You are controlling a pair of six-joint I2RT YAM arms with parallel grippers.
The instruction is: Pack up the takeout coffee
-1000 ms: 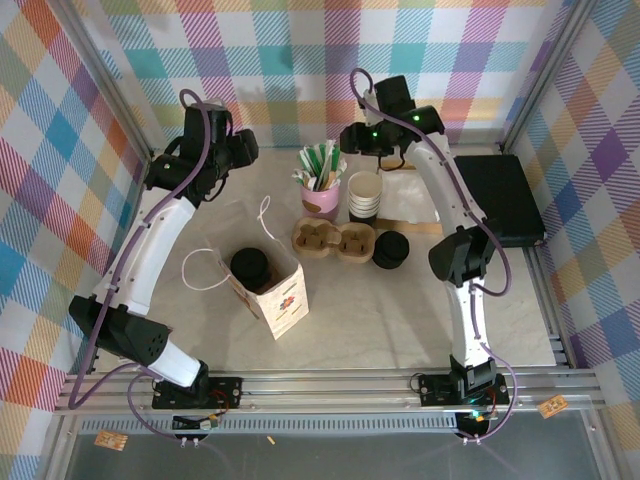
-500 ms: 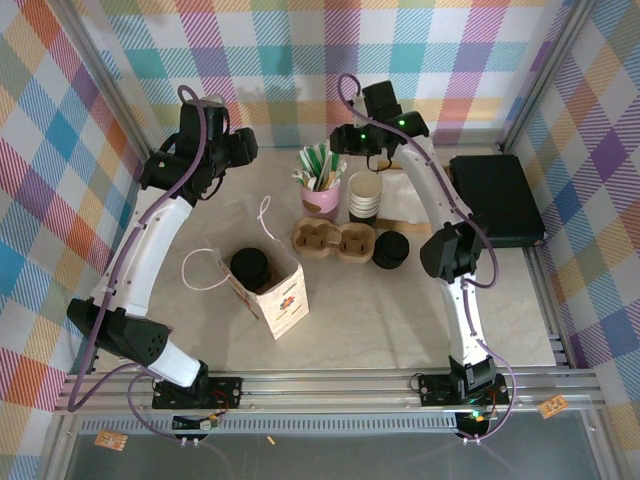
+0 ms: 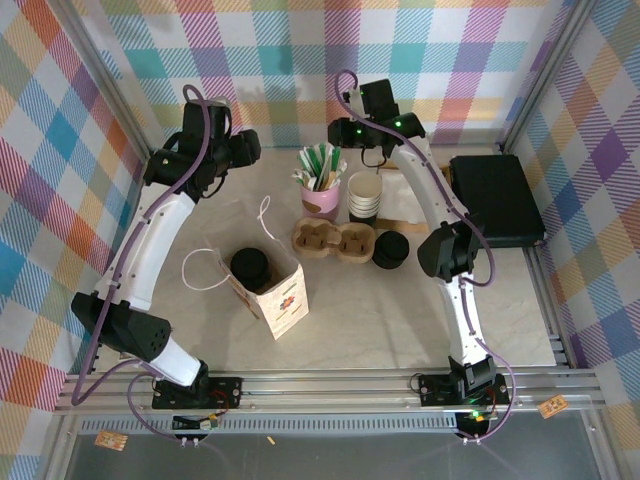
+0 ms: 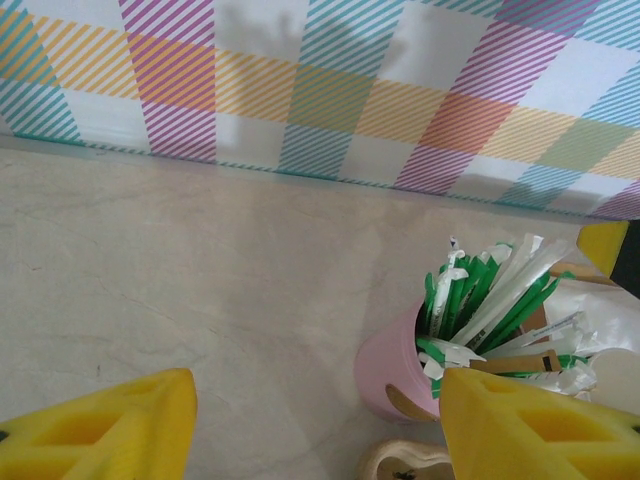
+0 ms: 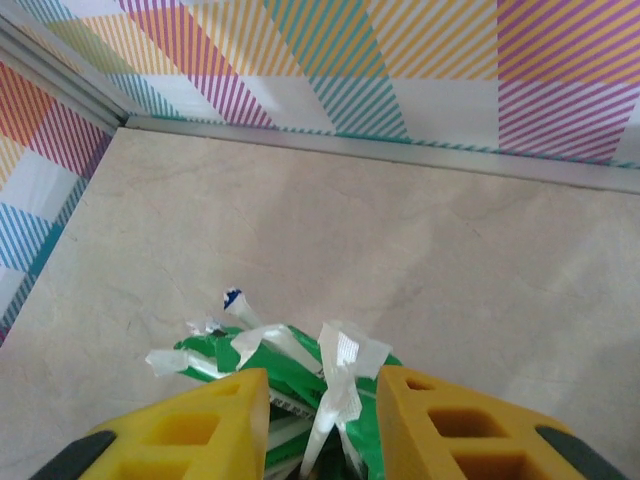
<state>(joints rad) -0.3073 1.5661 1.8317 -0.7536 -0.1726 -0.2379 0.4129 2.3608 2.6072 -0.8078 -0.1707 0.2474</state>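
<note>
now right claw (image 5: 322,388) straddles straws (image 5: 262,345), grip unclear; coffee (image 3: 250,265) bagged.

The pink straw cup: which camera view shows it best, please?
Left wrist view: the pink straw cup is close, side wall and wrapped straws clear. Top external shows it small from above; right wrist shows straw tips.

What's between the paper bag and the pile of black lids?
A brown cup carrier sits between the bag and the lids, seen from the top camera.
</note>
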